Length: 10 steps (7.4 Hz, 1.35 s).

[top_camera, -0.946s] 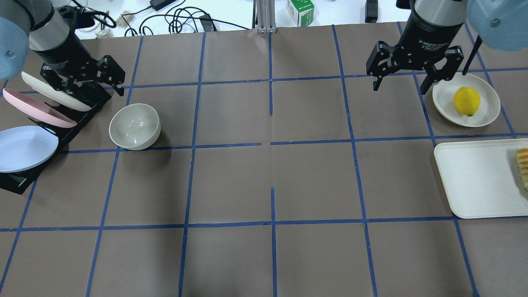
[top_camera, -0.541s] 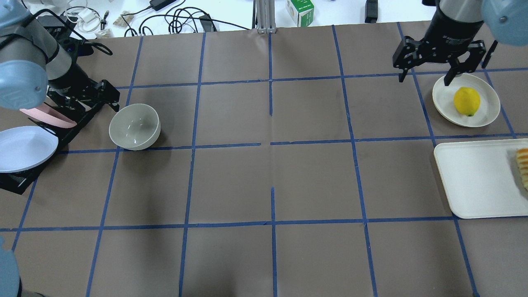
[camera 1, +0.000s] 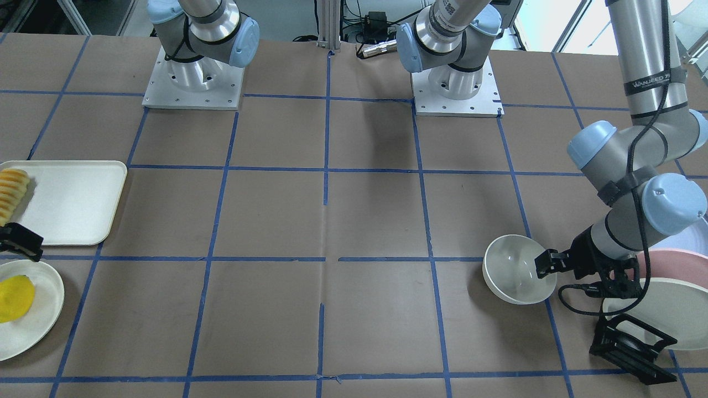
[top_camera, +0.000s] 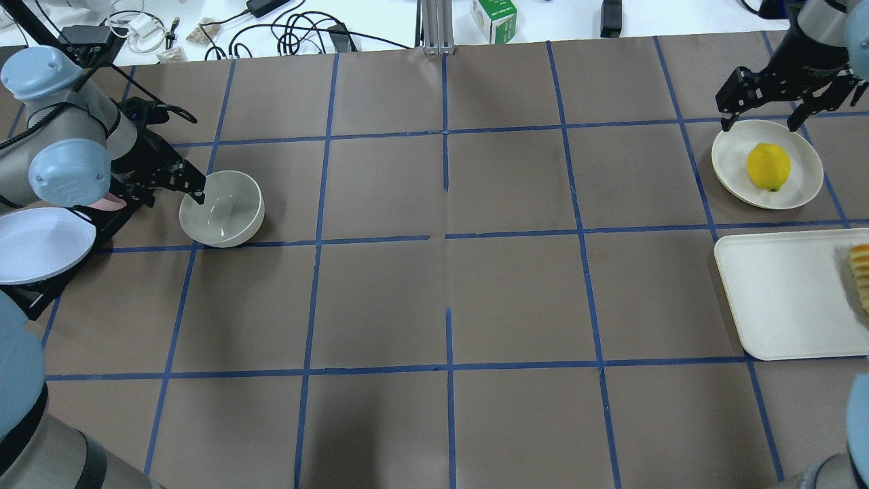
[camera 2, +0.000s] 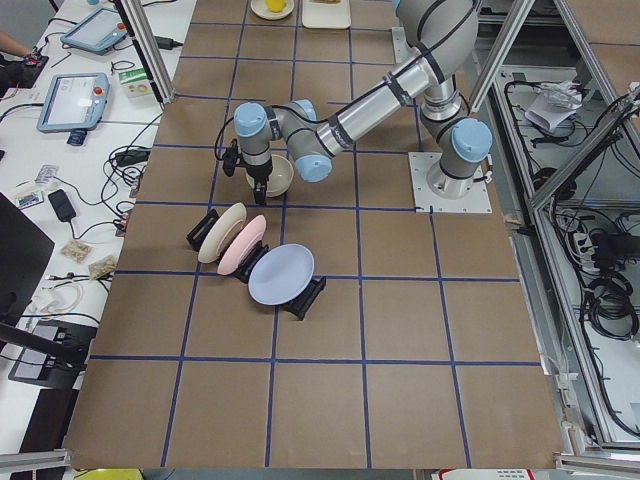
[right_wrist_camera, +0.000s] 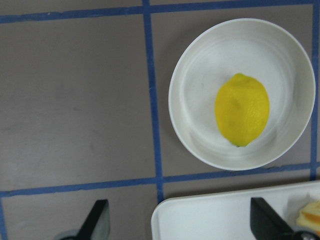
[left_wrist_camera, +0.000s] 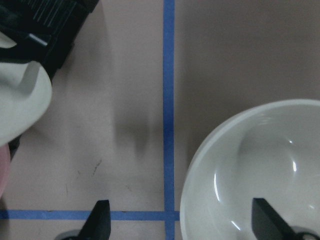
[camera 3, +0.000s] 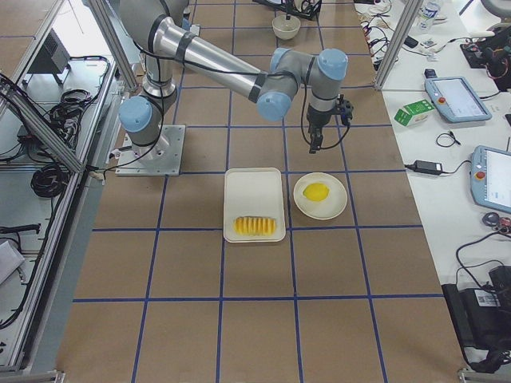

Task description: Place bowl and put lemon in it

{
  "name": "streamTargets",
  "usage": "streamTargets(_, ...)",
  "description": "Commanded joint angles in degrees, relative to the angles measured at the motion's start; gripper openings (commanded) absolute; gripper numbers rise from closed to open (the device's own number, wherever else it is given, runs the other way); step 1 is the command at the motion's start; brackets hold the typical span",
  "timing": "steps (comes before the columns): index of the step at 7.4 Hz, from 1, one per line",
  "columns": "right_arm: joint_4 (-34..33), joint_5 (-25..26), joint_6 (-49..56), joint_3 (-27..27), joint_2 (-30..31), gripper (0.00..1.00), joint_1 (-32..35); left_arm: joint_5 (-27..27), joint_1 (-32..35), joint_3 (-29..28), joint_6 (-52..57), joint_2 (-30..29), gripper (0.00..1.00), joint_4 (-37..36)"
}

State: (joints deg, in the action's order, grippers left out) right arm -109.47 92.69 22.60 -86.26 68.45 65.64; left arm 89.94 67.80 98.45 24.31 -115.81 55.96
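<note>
The cream-white bowl (top_camera: 221, 208) stands upright on the table at the left, but at the right in the front-facing view (camera 1: 517, 269). My left gripper (top_camera: 185, 188) is open at the bowl's left rim. In the left wrist view (left_wrist_camera: 182, 222) one finger hangs over the glossy inside of the bowl (left_wrist_camera: 260, 165) and the other outside it. The lemon (top_camera: 768, 166) lies on a flat cream plate (top_camera: 732, 153) at the right. My right gripper (top_camera: 759, 123) is open and empty above the plate's far edge. The right wrist view shows the lemon (right_wrist_camera: 242, 110) ahead of the fingers.
A black rack with pastel plates (top_camera: 41, 241) stands close left of the bowl, under my left arm. A cream tray (top_camera: 781, 292) with sliced ridged orange-yellow food (top_camera: 861, 272) lies just nearer than the lemon's plate.
My left gripper has come down from the plate rack to the bowl's left rim. My right gripper has moved right, over the plate's far edge. Bowl and lemon have not moved.
</note>
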Motion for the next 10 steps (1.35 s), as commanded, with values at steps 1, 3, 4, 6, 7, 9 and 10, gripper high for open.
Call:
streamTargets(1,-9.9,-0.5,8.6,0.7,-7.7,1.0,-5.2,0.1,0.0,-0.4,0.4,-0.3,0.0,1.4)
streamTargets(3,-11.4,-0.6,8.1,0.9,-10.7,1.0,-5.4,-0.3,0.0,-0.5,0.2,-0.1,0.0,2.4)
streamTargets(4,-11.6,-0.7,8.0,1.1,-12.1,1.0,-5.5,-0.2,0.4,-0.6,-1.9,1.0,0.0,2.6)
streamTargets(6,-11.4,-1.5,6.5,1.0,-13.3,1.0,-5.4,-1.2,5.5,-2.1,-7.7,5.0,0.0,7.2)
streamTargets(7,-11.5,-2.7,6.5,1.0,-13.8,1.0,-5.4,-1.5,11.4,-2.2,-11.4,6.9,0.0,8.6)
streamTargets(9,-11.5,-2.9,6.5,1.1,-14.2,0.82,-5.5,-7.2,22.3,-1.3,-22.5,5.4,0.0,3.6)
streamTargets(10,-11.5,-2.9,6.4,1.1,-14.1,0.57,-5.4,-8.0,26.4,-1.1,-29.9,4.3,0.0,1.1)
